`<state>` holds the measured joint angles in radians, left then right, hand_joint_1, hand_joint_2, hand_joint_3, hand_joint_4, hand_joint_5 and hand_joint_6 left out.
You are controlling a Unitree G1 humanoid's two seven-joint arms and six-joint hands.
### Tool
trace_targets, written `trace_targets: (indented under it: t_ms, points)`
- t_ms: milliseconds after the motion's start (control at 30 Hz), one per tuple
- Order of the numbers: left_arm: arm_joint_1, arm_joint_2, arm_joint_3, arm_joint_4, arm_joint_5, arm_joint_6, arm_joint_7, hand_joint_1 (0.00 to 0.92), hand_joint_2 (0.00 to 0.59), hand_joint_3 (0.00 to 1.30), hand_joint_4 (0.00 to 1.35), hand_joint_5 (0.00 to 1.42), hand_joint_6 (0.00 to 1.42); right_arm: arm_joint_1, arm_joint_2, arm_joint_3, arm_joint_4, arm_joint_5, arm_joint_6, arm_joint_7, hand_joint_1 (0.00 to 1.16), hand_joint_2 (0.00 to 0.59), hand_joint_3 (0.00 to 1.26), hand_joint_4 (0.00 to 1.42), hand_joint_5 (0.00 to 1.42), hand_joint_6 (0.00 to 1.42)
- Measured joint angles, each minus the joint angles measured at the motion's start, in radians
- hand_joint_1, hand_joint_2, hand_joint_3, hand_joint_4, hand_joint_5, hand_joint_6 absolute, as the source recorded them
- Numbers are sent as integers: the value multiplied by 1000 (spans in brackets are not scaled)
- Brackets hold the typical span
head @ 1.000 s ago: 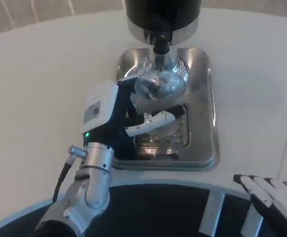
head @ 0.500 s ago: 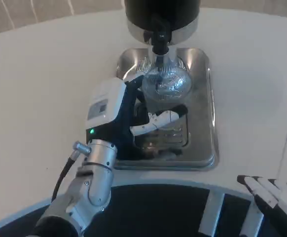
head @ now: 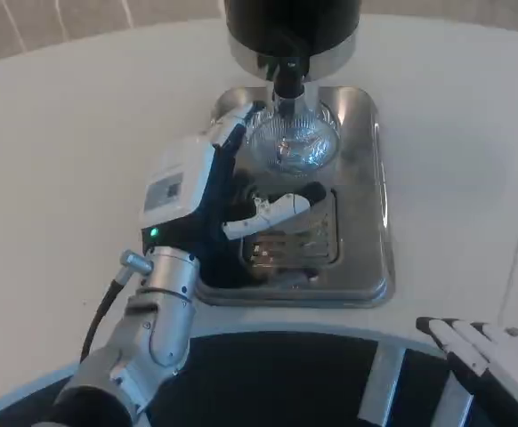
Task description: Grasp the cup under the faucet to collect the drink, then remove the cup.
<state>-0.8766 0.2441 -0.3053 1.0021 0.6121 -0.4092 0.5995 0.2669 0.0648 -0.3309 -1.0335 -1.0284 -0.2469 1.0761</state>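
A clear glass cup [head: 292, 140] is raised above the steel drip tray [head: 370, 222], directly below the black faucet nozzle [head: 287, 86]. My left hand [head: 197, 197] reaches in from the lower left and is letting go of the cup. Its upper fingers [head: 234, 123] lie along the cup's left side, and its thumb [head: 277, 205] crosses in front of the cup's lower part. The cup's contents cannot be made out through the glare. My right hand [head: 477, 347] waits at the bottom right, off the table edge, fingers stretched out and holding nothing.
The dispenser body [head: 293, 27], black above a silver collar, stands at the tray's far end. A slotted grate [head: 295, 242] lies in the tray's near half. The white table [head: 72, 151] spreads to the left and right of the tray.
My left hand has begun to let go of the cup, which has stayed right under the nozzle. The right hand has barely shifted.
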Motion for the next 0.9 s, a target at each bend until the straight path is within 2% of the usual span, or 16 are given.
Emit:
trace_targets:
  t_ms: [167,467,733,900]
  points:
    - [7,27,-14,-2,14,-24,0,215,53,167,103,264,204,-6,0,31,0,-38,15,-1,453,460,0,0,0,0]
    - [29,87,-24,-8,22,-84,0,218,61,166,102,263,204,-24,-1,138,0,-124,78,-15,456,460,0,0,0,0]
    - [56,148,2,-61,-6,-142,-41,183,51,168,112,263,206,-25,-2,252,0,-196,160,-25,458,460,0,0,0,0]
    - [90,196,28,-108,-22,-168,-68,179,51,169,139,263,179,-23,-2,287,0,-207,183,-73,459,462,0,0,0,0]
